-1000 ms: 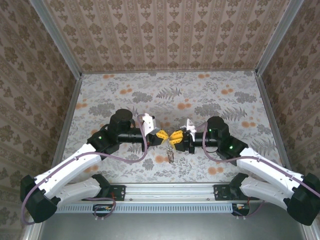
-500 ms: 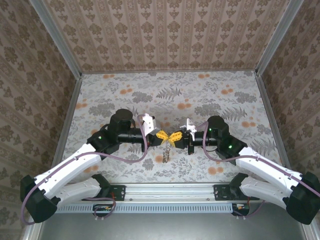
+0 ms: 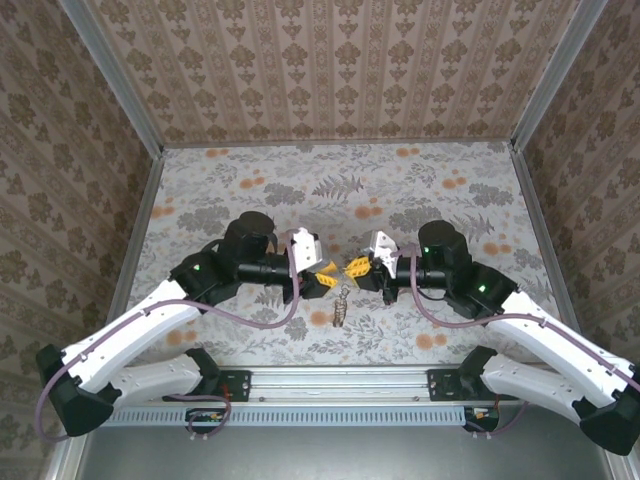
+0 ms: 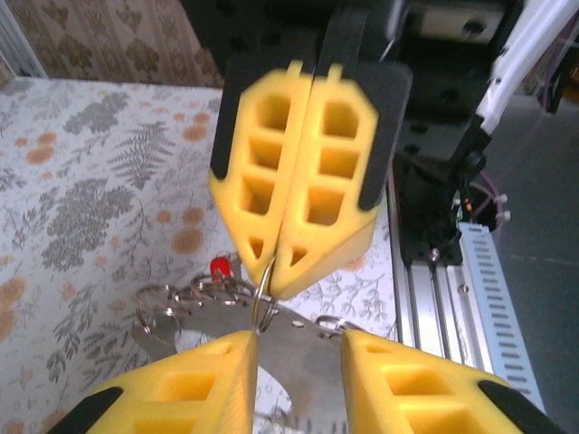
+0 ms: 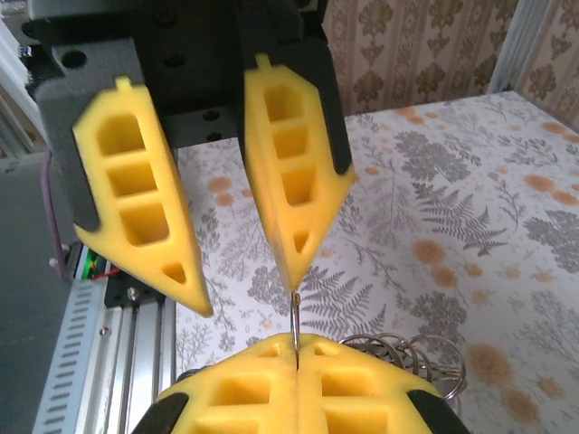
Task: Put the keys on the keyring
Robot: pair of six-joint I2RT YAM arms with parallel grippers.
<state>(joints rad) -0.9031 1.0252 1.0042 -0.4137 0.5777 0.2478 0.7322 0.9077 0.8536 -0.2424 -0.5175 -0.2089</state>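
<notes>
- The right gripper (image 4: 280, 271) is closed. Its two yellow fingers are pressed flat together, and the thin wire of the keyring (image 5: 295, 318) is nipped between their tips.
- In the right wrist view the keyring stands edge-on out of those closed tips, pointing toward the left gripper (image 5: 246, 294).
- The left gripper's jaws are parted, with a clear gap between its two yellow fingers and nothing clamped in them.
- The two grippers face each other tip to tip and are near each other. One left finger's tip sits just above the edge of the ring, and the other finger is off to the side.
- In the left wrist view the ring wire runs from the right gripper's tips down to the inner edge of one left finger. I cannot tell whether wire and finger touch.
- The keys (image 3: 341, 308) hang as a small bunch just below the gap between the two grippers, over the floral tabletop (image 3: 430, 200). The bunch does not reach it.
- The red-headed key (image 4: 219, 266) lies just beside the right gripper's tips, among loops of wire ring. The other keys are too small to tell apart.
</notes>
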